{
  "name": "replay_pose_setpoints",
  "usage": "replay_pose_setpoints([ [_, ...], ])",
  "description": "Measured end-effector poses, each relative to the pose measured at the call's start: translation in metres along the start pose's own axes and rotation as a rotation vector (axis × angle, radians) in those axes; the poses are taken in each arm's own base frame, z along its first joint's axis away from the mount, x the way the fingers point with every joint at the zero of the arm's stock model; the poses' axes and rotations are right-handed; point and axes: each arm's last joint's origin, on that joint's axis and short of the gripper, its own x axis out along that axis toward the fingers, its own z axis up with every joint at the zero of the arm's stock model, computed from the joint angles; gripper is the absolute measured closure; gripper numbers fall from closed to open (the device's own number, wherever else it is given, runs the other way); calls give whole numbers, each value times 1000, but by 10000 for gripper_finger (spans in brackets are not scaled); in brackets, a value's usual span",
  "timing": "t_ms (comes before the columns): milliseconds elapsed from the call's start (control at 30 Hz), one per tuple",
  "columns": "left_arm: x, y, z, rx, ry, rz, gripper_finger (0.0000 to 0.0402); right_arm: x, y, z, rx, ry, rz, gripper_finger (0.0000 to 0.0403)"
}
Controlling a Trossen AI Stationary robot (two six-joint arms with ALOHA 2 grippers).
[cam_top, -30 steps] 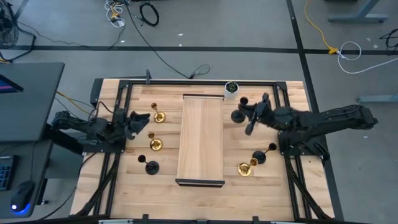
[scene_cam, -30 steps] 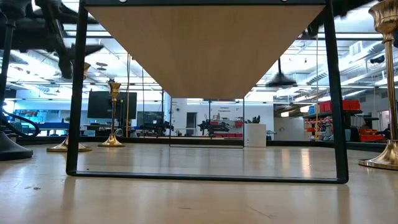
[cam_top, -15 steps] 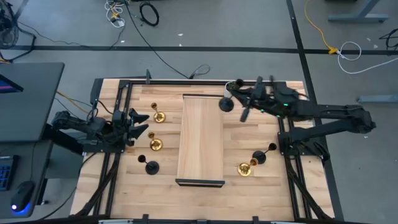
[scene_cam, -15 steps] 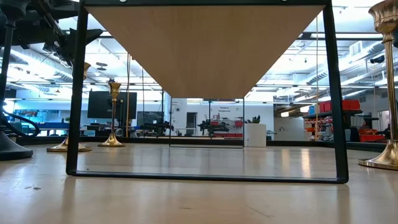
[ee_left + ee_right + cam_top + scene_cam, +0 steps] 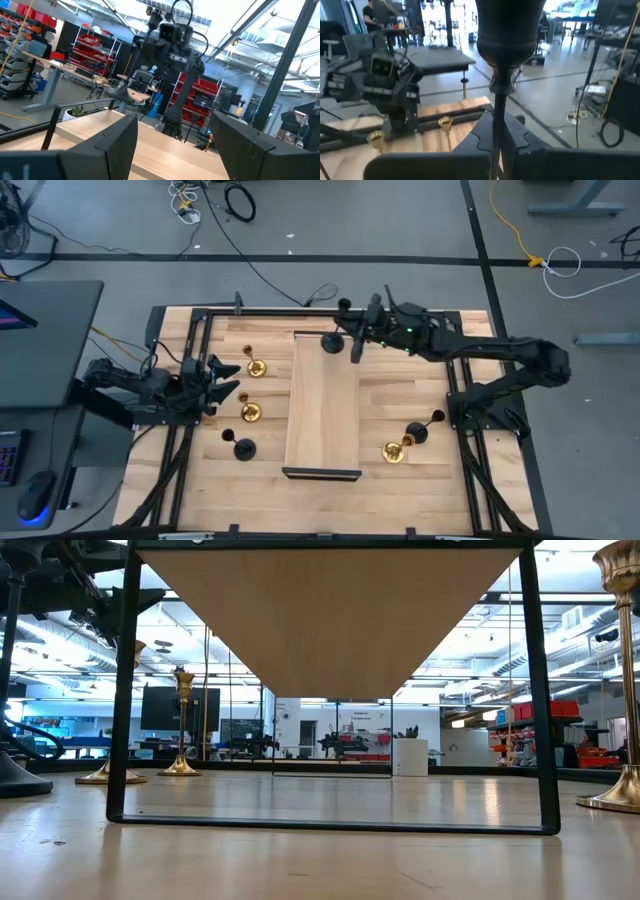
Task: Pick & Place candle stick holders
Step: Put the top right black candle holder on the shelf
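a: black candle stick holder [image 5: 506, 45], is it gripped?

b: yes, the right gripper [image 5: 357, 340] is clamped on its thin stem, over the far end of the raised wooden shelf [image 5: 322, 405]. its round base [image 5: 332, 342] shows above the shelf's edge.

a: and the left gripper [image 5: 222, 376]?

b: fingers spread wide, holding nothing, near two brass holders [image 5: 256, 366] on the left side.

a: how does the held one look?

b: matte black, small cup on top, slim stem.

a: the others?

b: one black holder [image 5: 243, 447] near left, a brass one [image 5: 394, 451] and a black one [image 5: 418, 432] on the right.

a: surface?

b: pale wooden table [image 5: 420, 495]; grey floor with cables, a workshop beyond.
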Motion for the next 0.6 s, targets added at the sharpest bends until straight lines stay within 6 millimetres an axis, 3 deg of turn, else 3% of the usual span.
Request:
replay_pose_setpoints([
  [600,0,0,4,-9,-39,29,149,22,-1,-26,21,77,-5,401],
])
